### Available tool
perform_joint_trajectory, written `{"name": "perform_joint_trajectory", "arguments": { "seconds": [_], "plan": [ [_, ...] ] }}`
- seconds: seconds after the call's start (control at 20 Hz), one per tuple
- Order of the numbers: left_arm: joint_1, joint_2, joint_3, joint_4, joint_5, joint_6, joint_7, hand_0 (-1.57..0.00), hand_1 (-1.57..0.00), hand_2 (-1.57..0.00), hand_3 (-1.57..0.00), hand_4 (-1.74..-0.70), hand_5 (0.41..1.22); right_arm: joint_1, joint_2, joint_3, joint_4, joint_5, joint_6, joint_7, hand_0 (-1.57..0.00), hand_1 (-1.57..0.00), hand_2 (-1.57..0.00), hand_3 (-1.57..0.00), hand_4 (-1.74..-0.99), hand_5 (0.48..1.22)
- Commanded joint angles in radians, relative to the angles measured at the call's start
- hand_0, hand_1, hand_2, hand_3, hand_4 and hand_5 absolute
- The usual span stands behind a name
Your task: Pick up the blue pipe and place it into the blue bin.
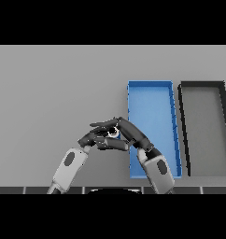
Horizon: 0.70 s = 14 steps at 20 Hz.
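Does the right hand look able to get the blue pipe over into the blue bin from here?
Probably yes: the right hand holds the blue pipe just left of the blue bin, with nothing between them.

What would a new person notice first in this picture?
Most likely the two dark hands meeting low in the middle of the grey table: the left hand and the right hand close together around a small blue pipe, which is mostly hidden. Next, the blue bin just to their right, with a dark bin beside it farther right.
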<state>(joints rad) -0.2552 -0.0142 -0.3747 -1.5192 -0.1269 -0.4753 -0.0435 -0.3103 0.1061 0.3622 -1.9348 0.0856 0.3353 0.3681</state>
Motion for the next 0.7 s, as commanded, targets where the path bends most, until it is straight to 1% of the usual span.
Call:
{"name": "perform_joint_trajectory", "arguments": {
  "seconds": [0.0,0.1,0.2,0.25,0.3,0.35,0.45,0.5,0.55,0.6,0.65],
  "plan": [
    [0.004,-0.002,-0.002,0.001,-0.004,0.005,0.031,-0.25,-0.23,-0.22,-0.18,-1.06,0.912,-0.011,0.009,-0.011,0.012,0.0,0.0,0.005,-1.57,-1.57,-1.57,-1.57,-1.499,1.217],
    [-0.004,-0.002,0.007,0.009,-0.003,0.009,0.085,-0.16,-0.15,-0.14,-0.11,-1.01,0.785,-0.022,0.023,-0.013,0.019,0.03,-0.002,-0.019,-1.57,-1.57,-1.57,-1.57,-1.499,1.218],
    [-0.002,-0.006,0.007,0.02,-0.013,0.021,0.065,-0.1,-0.09,-0.09,-0.07,-0.98,0.682,-0.011,0.023,-0.02,0.017,0.041,0.008,-0.028,-1.57,-1.57,-1.57,-1.57,-1.499,1.219],
    [-0.001,-0.009,0.014,0.016,0.002,0.018,0.09,-0.08,-0.07,-0.07,-0.06,-0.97,0.642,-0.003,0.025,-0.021,0.018,0.045,0.015,-0.039,-1.57,-1.57,-1.57,-1.57,-1.499,1.22],
    [0.012,-0.016,0.013,0.011,0.008,0.021,0.099,-0.06,-0.06,-0.06,-0.05,-0.97,0.607,-0.007,0.032,-0.031,0.012,0.036,0.017,-0.034,-1.57,-1.57,-1.57,-1.57,-1.499,1.22],
    [0.006,-0.011,0.021,0.019,0.005,0.025,0.107,-0.05,-0.05,-0.05,-0.04,-0.97,0.578,0.001,0.036,-0.03,0.014,0.033,0.026,-0.055,-1.57,-1.57,-1.57,-1.57,-1.499,1.22],
    [0.005,-0.016,0.021,0.011,0.008,0.029,0.14,-0.03,-0.03,-0.03,-0.02,-0.97,0.544,-0.006,0.061,-0.039,0.009,0.037,0.017,-0.051,-1.57,-1.57,-1.57,-1.57,-1.497,1.22],
    [0.011,-0.021,0.016,0.01,0.012,0.028,0.144,-0.03,-0.02,-0.02,-0.02,-0.97,0.531,-0.018,0.073,-0.054,0.009,0.026,0.019,-0.028,-1.57,-1.57,-1.57,-1.57,-1.497,1.221],
    [0.001,-0.016,0.024,0.024,0.006,0.032,0.152,-0.02,-0.02,-0.02,-0.01,-0.97,0.519,-0.034,0.086,-0.07,0.004,0.007,0.021,-0.024,-1.57,-1.57,-1.57,-1.57,-1.496,1.221],
    [0.005,-0.013,0.022,0.024,0.004,0.032,0.146,-0.02,-0.01,-0.01,-0.01,-0.97,0.512,-0.052,0.09,-0.095,-0.011,-0.026,0.03,0.001,-1.57,-1.57,-1.57,-1.57,-1.495,1.221],
    [0.009,-0.018,0.013,0.034,-0.01,0.039,0.144,-0.01,-0.01,-0.01,-0.01,-0.97,0.501,-0.084,0.093,-0.125,-0.025,-0.061,0.037,0.047,-1.57,-1.57,-1.57,-1.57,-1.495,1.221]
  ]
}}
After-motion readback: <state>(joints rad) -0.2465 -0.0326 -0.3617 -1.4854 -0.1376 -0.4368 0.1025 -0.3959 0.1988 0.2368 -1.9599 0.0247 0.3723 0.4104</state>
